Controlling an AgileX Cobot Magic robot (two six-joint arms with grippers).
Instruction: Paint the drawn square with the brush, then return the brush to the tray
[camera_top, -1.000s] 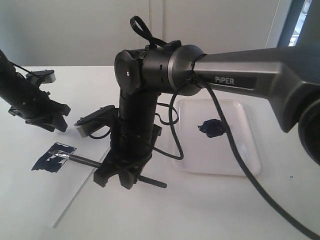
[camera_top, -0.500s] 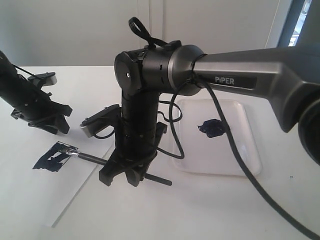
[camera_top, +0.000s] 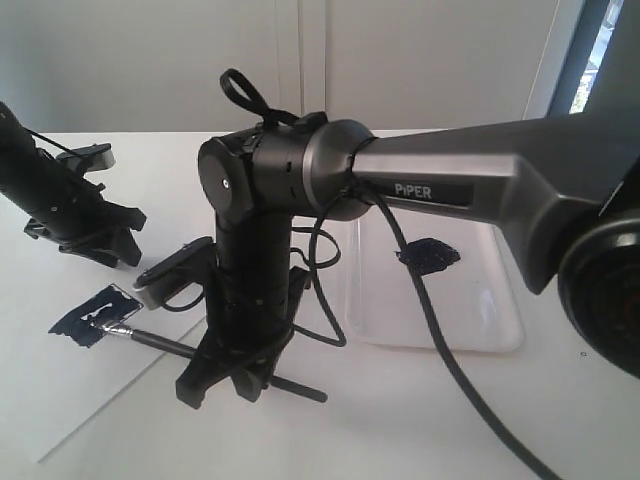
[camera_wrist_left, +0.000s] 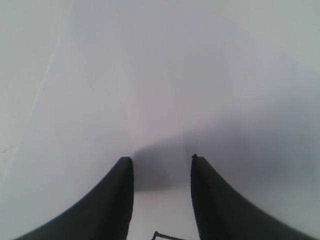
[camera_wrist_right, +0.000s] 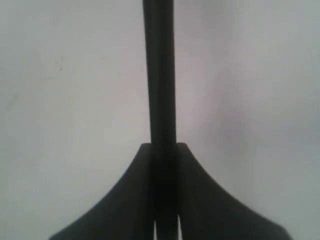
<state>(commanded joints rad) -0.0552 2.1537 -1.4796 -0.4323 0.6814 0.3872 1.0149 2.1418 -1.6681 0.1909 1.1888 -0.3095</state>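
Right gripper (camera_top: 222, 385), jaws clamped on the long thin black-handled paintbrush (camera_top: 160, 342), bristles touching the slanted, streaky blue-black painted square (camera_top: 88, 316) at its nine o'clock. A paler patch by the tip looks unfilled, so light, short strokes inside the outline seem wisest. Left gripper (camera_top: 95, 240) hovers at the square's twelve o'clock, jaws apart and empty; the shallow white plastic tray (camera_top: 440, 345) sits at three o'clock.

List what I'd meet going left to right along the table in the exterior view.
drawn square → right gripper, shut on the brush → tray. The left gripper hangs well above the table, so it is unplaced.
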